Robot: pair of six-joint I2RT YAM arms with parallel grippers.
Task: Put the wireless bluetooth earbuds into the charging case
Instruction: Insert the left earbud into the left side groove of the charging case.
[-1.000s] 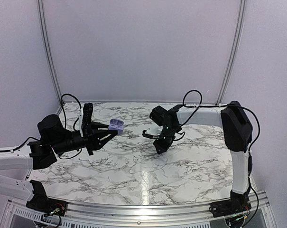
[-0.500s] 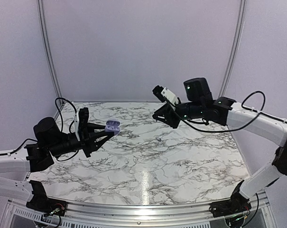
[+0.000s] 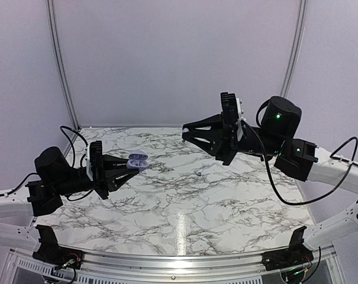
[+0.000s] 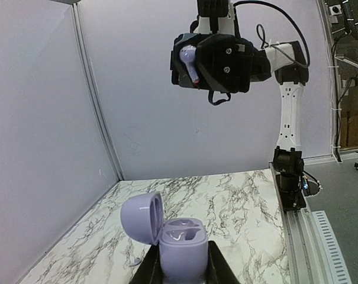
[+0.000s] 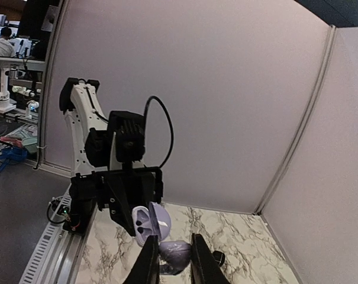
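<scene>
— Right tool (image 3: 186, 132) has swung round level to face the left arm since a second ago. Left tool (image 3: 131, 168) has drawn back slightly.

— Grips?

— Right tool is closed narrow on a lilac earbud (image 4: 189, 61), high above the worktop (image 3: 179, 207). Left tool is clamped on the charging case (image 4: 180, 245), held aloft with its lid open. Whether its wells are filled, I cannot tell.

— Step in hand?

— Bringing bud to case; the two are well apart. Next, in my judgement: close the gap, line the bud over a well, seat it. One loose bud (image 3: 199, 173) lies on the worktop.
</scene>
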